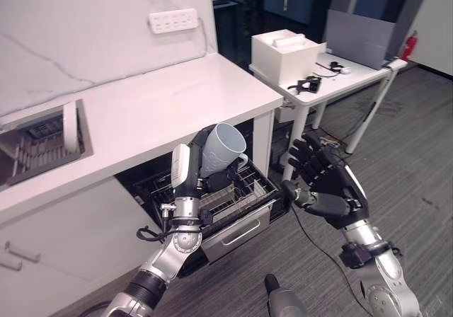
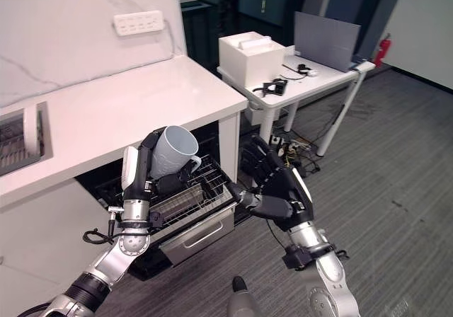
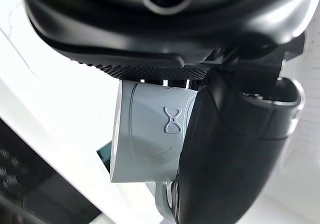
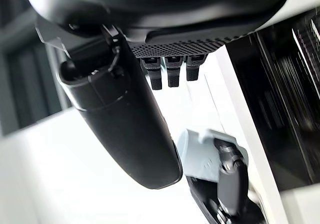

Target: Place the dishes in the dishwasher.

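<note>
Though gripped, mug (image 1: 222, 149) base hidden.

Pale blue-grey mug (image 1: 221, 149), handled, tilted with its mouth up and outward, gripped in the left hand (image 1: 191, 163) above the dishwasher's pulled-out wire rack (image 1: 233, 197) under the white worktop (image 1: 163, 105). White plate (image 1: 70, 127) upright in sink rack.

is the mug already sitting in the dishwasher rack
No, the left hand holds the mug in the air above the pulled-out rack, its opening tilted up.
</note>
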### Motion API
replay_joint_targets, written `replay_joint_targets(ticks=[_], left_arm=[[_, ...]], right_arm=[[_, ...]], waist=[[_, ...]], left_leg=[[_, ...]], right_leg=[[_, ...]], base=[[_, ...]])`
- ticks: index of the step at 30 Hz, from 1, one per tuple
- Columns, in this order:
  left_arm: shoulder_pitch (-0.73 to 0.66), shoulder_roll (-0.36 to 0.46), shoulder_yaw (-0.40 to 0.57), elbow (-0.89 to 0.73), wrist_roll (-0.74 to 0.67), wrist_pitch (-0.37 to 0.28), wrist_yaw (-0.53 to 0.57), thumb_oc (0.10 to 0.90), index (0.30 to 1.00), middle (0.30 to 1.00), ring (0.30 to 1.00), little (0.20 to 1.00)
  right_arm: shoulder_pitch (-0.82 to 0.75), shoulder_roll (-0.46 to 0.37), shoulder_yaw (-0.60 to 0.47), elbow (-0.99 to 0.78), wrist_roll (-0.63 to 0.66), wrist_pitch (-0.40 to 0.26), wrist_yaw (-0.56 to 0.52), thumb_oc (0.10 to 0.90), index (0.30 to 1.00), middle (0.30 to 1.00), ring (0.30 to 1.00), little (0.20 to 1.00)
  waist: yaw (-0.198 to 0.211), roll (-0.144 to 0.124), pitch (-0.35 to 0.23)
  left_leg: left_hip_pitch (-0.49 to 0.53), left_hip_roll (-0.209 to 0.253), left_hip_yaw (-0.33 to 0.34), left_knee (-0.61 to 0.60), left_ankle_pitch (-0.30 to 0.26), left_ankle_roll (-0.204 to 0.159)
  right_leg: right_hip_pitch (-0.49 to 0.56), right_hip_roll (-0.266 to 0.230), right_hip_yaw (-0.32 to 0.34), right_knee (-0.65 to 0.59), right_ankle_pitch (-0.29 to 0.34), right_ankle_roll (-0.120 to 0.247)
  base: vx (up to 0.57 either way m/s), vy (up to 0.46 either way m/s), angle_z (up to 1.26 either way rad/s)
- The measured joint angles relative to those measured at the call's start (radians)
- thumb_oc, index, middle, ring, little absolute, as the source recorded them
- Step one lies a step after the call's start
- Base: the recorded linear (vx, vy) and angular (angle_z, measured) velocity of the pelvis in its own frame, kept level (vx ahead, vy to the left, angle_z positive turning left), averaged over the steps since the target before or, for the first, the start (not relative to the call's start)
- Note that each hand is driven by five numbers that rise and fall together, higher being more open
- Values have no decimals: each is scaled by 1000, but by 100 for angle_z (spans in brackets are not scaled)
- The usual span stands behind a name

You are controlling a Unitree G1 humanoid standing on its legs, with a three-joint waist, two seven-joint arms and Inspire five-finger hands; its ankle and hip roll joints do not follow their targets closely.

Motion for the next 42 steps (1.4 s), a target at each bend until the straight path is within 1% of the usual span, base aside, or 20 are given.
replay_joint_targets(ticks=[1, 2, 4, 8, 9, 12, 15, 18, 23, 27, 36, 42], left_arm=[[4, 1, -1, -1, 26, -11, 11, 400, 300, 300, 300, 300], [9, 4, 0, -3, 30, -23, 19, 400, 300, 300, 300, 300], [10, 4, -4, -7, 35, -25, 21, 400, 300, 300, 300, 300], [13, 4, -17, -36, 36, -33, 21, 400, 300, 300, 300, 300], [13, 4, -21, -53, 36, -42, 20, 400, 300, 300, 300, 300], [15, 4, -44, -79, 37, -52, 20, 400, 300, 300, 300, 300], [20, 7, -44, -79, 52, -55, 15, 400, 300, 300, 300, 300], [22, 10, -45, -79, 55, -65, 13, 400, 300, 300, 300, 300], [25, 12, -46, -80, 55, -67, 10, 400, 300, 300, 300, 300], [25, 12, -46, -80, 55, -67, -6, 400, 300, 300, 300, 300], [25, 13, -78, -80, 60, -65, -5, 400, 300, 300, 300, 300], [36, 13, -84, -79, 95, -56, 40, 400, 300, 300, 300, 300]], right_arm=[[-3, -2, 11, 1, 0, 8, -3, 800, 900, 900, 900, 900], [-12, -3, 21, 7, 0, 13, -8, 800, 900, 900, 900, 900], [-31, -4, 35, 31, 0, 13, -22, 800, 900, 900, 900, 900], [-69, -5, 64, 60, 1, 13, -44, 800, 900, 900, 900, 900], [-79, -5, 71, 60, 1, 14, -51, 800, 900, 900, 900, 900], [-84, -6, 75, 60, 5, 20, -64, 800, 900, 900, 900, 900], [-95, -7, 92, 62, 5, 29, -74, 800, 900, 900, 900, 900], [-98, -6, 104, 62, 5, 29, -77, 800, 900, 900, 900, 900], [-114, -6, 121, 62, 6, 30, -89, 800, 900, 900, 900, 900], [-119, -4, 139, 62, 6, 31, -90, 800, 900, 900, 900, 900], [-150, -4, 161, 62, 14, 32, -111, 800, 900, 900, 900, 900], [-161, -4, 169, 62, 14, 32, -141, 800, 900, 900, 900, 900]], waist=[[5, 1, -1], [19, 2, -1], [42, 2, -1], [62, 2, -2], [78, 3, -2], [100, 3, -2], [118, 3, -2], [117, 3, -2], [143, 2, -2], [149, 1, -3], [153, -1, -3], [155, -4, -2]], left_leg=[[1, -1, -18, -4, 7, -1], [-1, -3, -32, -10, 14, -2], [-1, -6, -48, -22, 23, -4], [-8, -13, -85, -36, 34, -9], [-17, -13, -102, -38, 40, -10], [-20, -13, -132, -38, 45, -14], [-22, -13, -151, -37, 48, -17], [-31, -14, -171, -36, 53, -19], [-33, -14, -185, -36, 58, -21], [-33, -14, -196, -37, 62, -24], [-35, -14, -203, -37, 66, -23], [-37, -14, -207, -36, 69, -26]], right_leg=[[4, -3, -11, 2, -1, -2], [5, -6, -23, 11, -1, -7], [9, -11, -37, 24, -10, -12], [11, -20, -65, 40, -35, -7], [11, -22, -78, 48, -43, -10], [16, -26, -101, 68, -61, -15], [17, -30, -115, 90, -78, -17], [16, -30, -117, 100, -87, -21], [17, -31, -125, 111, -90, -26], [19, -31, -128, 122, -102, -22], [19, -30, -128, 125, -105, -19], [19, -30, -131, 125, -105, -19]], base=[[24, -23, 43], [21, -35, 38], [27, -36, 26], [40, -28, 29], [37, -30, 37], [29, -23, 30], [30, -16, 19], [24, -7, 20], [20, -7, 9], [10, -4, 8], [1, -3, 1], [-1, -3, 1]])
